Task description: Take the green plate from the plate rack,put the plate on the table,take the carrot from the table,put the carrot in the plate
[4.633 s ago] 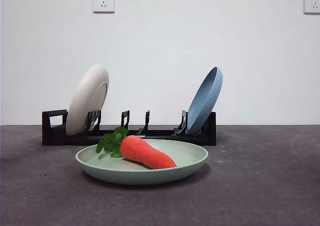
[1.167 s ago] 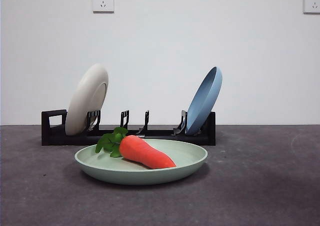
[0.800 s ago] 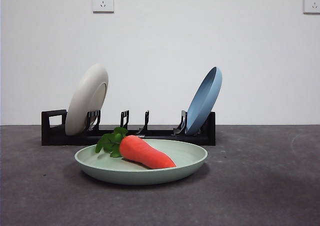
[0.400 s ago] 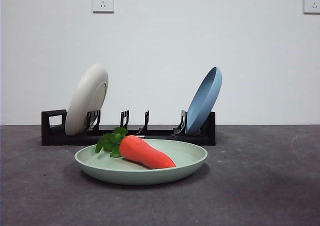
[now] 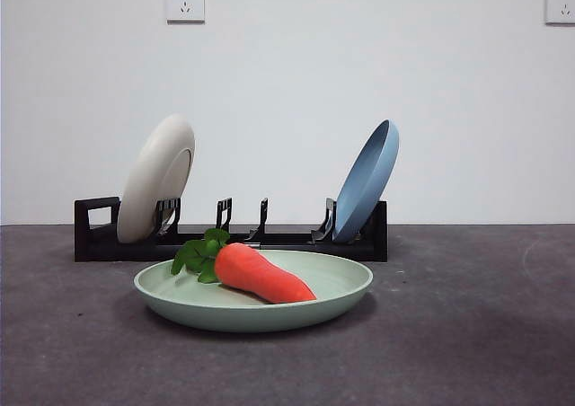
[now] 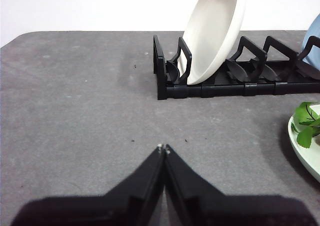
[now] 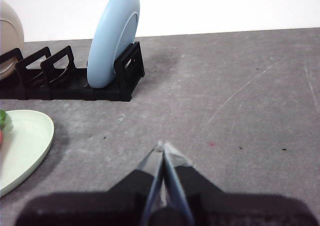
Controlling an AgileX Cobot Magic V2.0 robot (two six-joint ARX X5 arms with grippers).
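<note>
The green plate (image 5: pixel 253 303) lies flat on the table (image 5: pixel 467 334) in front of the plate rack (image 5: pixel 234 235). The carrot (image 5: pixel 260 273) lies in the plate, its green leaves pointing left. The plate's edge also shows in the left wrist view (image 6: pixel 306 151) and the right wrist view (image 7: pixel 22 146). My left gripper (image 6: pixel 163 148) is shut and empty, low over the table to the left of the plate. My right gripper (image 7: pixel 162 145) is shut and empty, to the right of the plate. Neither arm shows in the front view.
A cream-white plate (image 5: pixel 157 177) stands in the rack's left end and a blue plate (image 5: pixel 368 180) leans in its right end. The rack's middle slots hold nothing. A white wall with two sockets stands behind.
</note>
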